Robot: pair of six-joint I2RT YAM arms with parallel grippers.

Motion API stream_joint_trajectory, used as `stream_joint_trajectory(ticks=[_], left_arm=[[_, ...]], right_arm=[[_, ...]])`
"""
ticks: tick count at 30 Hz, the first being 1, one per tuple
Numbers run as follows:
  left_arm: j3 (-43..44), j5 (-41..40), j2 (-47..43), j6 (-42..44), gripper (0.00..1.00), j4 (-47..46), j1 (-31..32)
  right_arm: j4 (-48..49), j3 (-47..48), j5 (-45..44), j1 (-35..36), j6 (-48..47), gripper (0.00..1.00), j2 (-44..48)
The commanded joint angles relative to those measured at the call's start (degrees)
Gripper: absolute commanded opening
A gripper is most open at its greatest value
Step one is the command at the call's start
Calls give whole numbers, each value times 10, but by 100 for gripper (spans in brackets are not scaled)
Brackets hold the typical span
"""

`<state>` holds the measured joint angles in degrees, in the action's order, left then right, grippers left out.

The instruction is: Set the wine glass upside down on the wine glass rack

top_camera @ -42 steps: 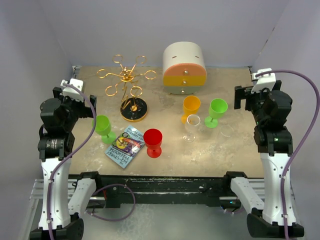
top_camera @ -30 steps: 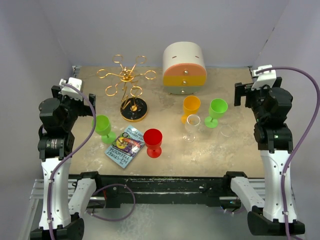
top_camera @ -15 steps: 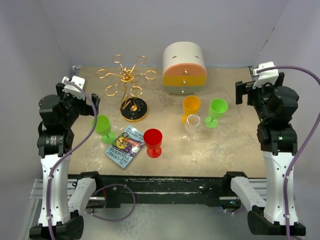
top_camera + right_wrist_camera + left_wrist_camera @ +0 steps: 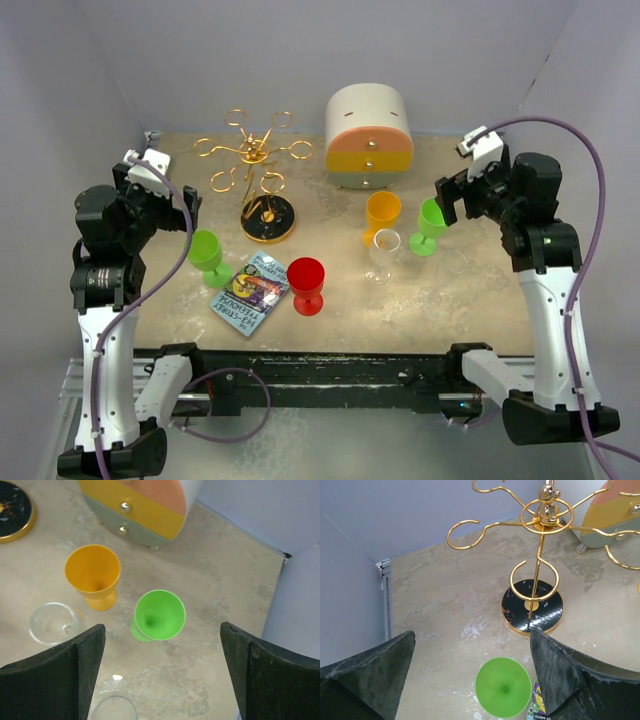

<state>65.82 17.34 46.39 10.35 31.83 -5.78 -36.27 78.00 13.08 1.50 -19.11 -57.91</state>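
You had the table (image 4: 470, 290) walled in at its left, far and right edges. Its widest bare ground lay at 4 to 5 o'clock, with a thinner strip along the near edge.

Your left gripper (image 4: 471, 635) hung at 9 o'clock with its jaws spread wide and nothing between them. It looked down on the left green glass (image 4: 503, 687) and the rack's base. Your right gripper (image 4: 162, 626) hung at 2 o'clock, released just as wide and gripping nothing, above the right green glass (image 4: 160, 615).

The drawer box (image 4: 369, 135) sat at 12 to 1 o'clock against the far edge.

The rack (image 4: 255, 155) stood at 11 o'clock. Its post was upright, so its long axis ran vertical, and its arms spread outward to round loops.

The booklet (image 4: 250, 293) lay flat at 7 o'clock, just beside the red glass. Its cover lettering seemed to read "STOREY TREEHOUSE", and the rest was too small to read.

Every glass stood upright on the table, mouth up and stem vertical. The left green glass (image 4: 207, 252) was at 8 o'clock, the red glass (image 4: 306, 280) at 6 and the orange glass (image 4: 382, 215) just right of centre. The right green glass (image 4: 432, 222) was at 3, and the clear glass (image 4: 384, 250) stood just beside the orange one. Another clear rim showed at the bottom edge of your right wrist view, cut off. You couldn't tell which glass was meant for the rack.
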Motion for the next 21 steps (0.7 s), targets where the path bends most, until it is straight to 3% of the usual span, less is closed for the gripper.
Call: stream_joint_trajectory(ticks=[1,11,21], left_arm=[[-3,11,-8,13,99,-14,-5],[-17,14,-14,18,99,-18,-5],[-24,7,-13,22,99,-23,-7]], right_arm=[[-33,-3,58,20,-25,97,0],[-59,-38,-6,40,-38,91,-3],[-166,-61,-78,38,-57,83,51]])
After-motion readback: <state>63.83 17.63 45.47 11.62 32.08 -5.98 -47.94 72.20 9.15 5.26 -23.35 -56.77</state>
